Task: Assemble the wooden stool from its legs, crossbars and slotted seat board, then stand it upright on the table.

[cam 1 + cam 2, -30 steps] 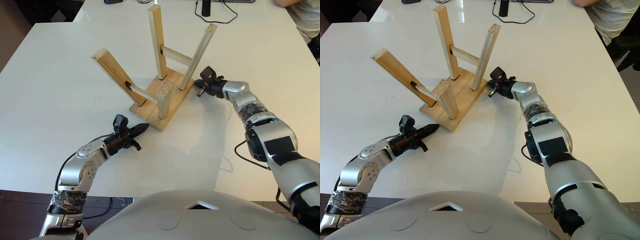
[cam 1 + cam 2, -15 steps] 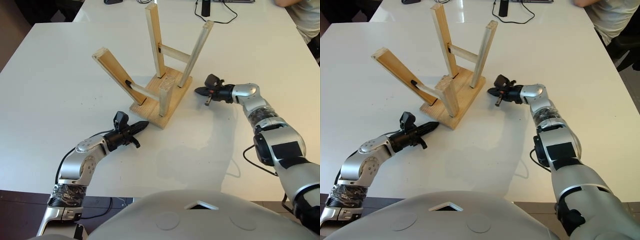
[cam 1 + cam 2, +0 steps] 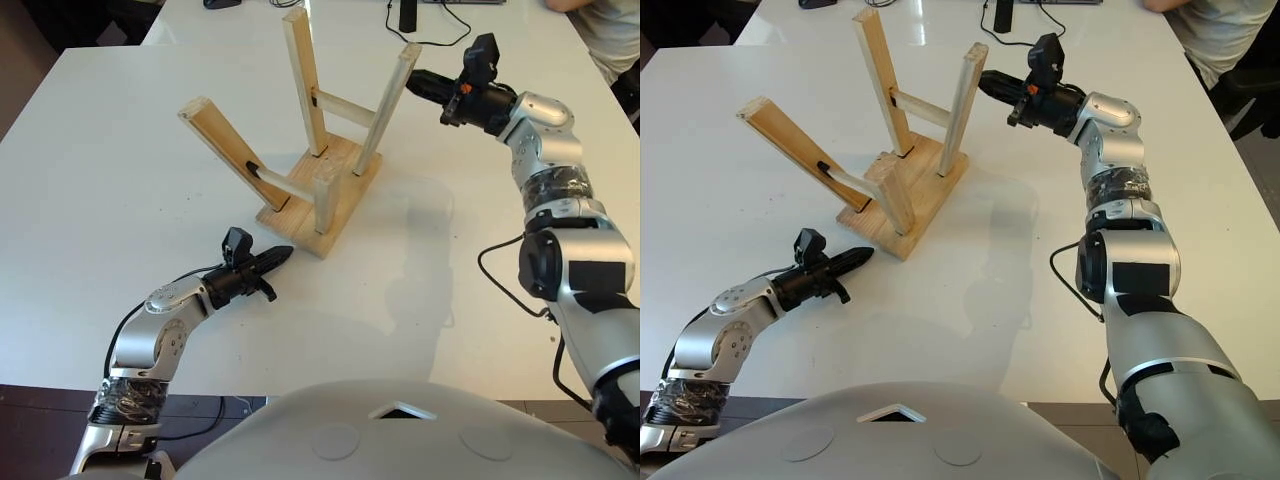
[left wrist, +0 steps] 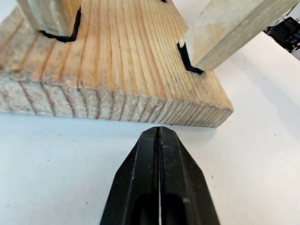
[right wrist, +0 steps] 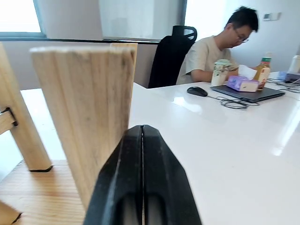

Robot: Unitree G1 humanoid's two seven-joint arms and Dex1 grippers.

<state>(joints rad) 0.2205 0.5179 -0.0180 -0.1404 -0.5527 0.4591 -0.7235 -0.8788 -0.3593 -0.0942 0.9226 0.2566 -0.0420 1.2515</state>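
- The stool point(image 3: 320, 190) is found much where it stood a second ago: upside down near the middle of the table point(image 3: 110, 230), seat board point(image 3: 340, 205) flat on the surface, four legs pointing up and crossbars point(image 3: 345, 108) seated between them. The slight shift across the head views is put down to the stool itself.
- One leg point(image 3: 225, 150) is seen splayed far out to the left, so the assembly is judged not fully squared, and the stool is not yet stood upright.
- The biggest change is made by the right arm. It has been drawn back from the seat board's edge and lifted from table level to the top of the rear right leg point(image 3: 385, 110).
- The right gripper point(image 3: 418, 79) is held there with its fingers pressed together and nothing between them. Its tip is just beside the leg's top end, though contact cannot be confirmed. A push or a tip-over at that leg is judged to be in preparation.
- The left gripper point(image 3: 283, 255) is hardly moved. It is kept low over the table, just short of the seat board's near edge, clenched and empty, and placed where the board could be braced.
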